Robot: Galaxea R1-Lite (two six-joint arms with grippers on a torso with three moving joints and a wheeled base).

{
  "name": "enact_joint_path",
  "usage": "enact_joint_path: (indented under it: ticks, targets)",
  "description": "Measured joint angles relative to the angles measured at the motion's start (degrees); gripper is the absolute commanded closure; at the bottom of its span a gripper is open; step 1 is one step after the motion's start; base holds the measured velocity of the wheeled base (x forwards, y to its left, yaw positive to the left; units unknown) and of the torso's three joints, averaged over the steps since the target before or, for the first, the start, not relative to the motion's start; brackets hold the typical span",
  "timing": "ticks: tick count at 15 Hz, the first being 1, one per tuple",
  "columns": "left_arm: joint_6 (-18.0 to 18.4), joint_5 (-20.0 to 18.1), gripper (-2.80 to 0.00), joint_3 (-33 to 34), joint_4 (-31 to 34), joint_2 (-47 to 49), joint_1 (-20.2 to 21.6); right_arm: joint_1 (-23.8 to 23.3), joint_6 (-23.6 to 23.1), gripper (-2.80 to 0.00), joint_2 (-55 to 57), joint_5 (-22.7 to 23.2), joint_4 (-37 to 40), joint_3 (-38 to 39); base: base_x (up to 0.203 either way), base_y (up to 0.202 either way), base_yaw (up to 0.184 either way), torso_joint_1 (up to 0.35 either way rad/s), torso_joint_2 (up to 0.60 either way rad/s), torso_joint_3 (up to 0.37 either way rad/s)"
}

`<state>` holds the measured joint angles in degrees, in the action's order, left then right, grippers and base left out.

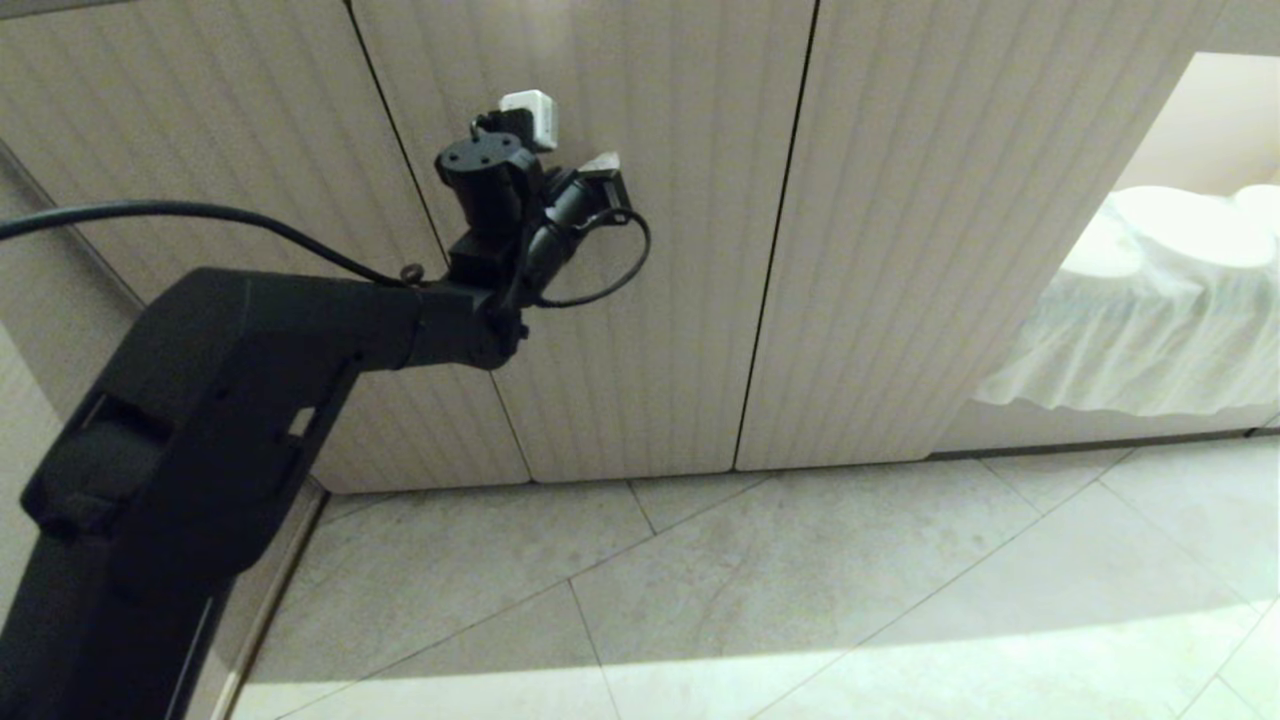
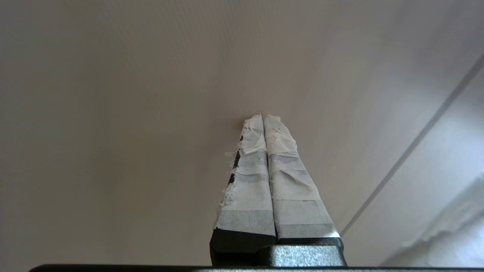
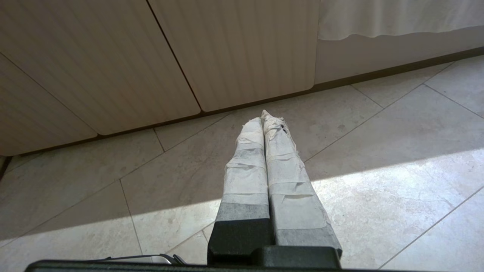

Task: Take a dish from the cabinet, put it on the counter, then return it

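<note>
The cabinet [image 1: 640, 300] fills the head view, and all its fluted beige doors are closed. The dish is hidden and the counter is out of view. My left arm reaches up from the lower left. Its left gripper [image 2: 263, 117] is shut with nothing between the taped fingers [image 2: 249, 181]. The tips sit at, or almost at, the face of the middle door [image 2: 151, 94], just right of a door seam [image 1: 400, 150]. My right gripper [image 3: 262, 115] is shut and empty, hanging low over the floor tiles [image 3: 378, 196] in front of the cabinet [image 3: 245, 45]. It does not show in the head view.
Pale stone floor tiles [image 1: 800, 580] run along the cabinet's base. Past the cabinet's right end stands something draped in white cloth [image 1: 1150, 340], with pale round shapes [image 1: 1190, 225] on top. A black cable [image 1: 200, 212] trails along my left arm.
</note>
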<state>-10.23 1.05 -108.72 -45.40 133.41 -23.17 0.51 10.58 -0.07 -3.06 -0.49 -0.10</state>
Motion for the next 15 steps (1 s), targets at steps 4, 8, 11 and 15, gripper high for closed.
enact_joint_path:
  ticks: [4, 8, 11, 15]
  targets:
    - [0.0, 0.0, 0.0, 13.0, 0.1, -9.2, -1.3, 0.0, 0.0, 0.0, 0.0, 0.0, 0.0, 0.0, 0.0, 0.0, 0.0, 0.0, 0.0, 0.0]
    - [3.1, -0.2, 0.0, 33.6, 3.1, -24.7, -2.6, 0.0, 0.0, 0.0, 0.0, 0.0, 0.0, 0.0, 0.0, 0.0, 0.0, 0.0, 0.0, 0.0]
    - [7.6, -0.2, 0.0, 46.6, 8.1, -37.3, -2.5, 0.0, 0.0, 0.0, 0.0, 0.0, 0.0, 0.0, 0.0, 0.0, 0.0, 0.0, 0.0, 0.0]
    - [14.9, 0.1, 0.0, 59.8, 10.8, -50.0, -0.3, 0.0, 0.0, 0.0, 0.0, 0.0, 0.0, 0.0, 0.0, 0.0, 0.0, 0.0, 0.0, 0.0]
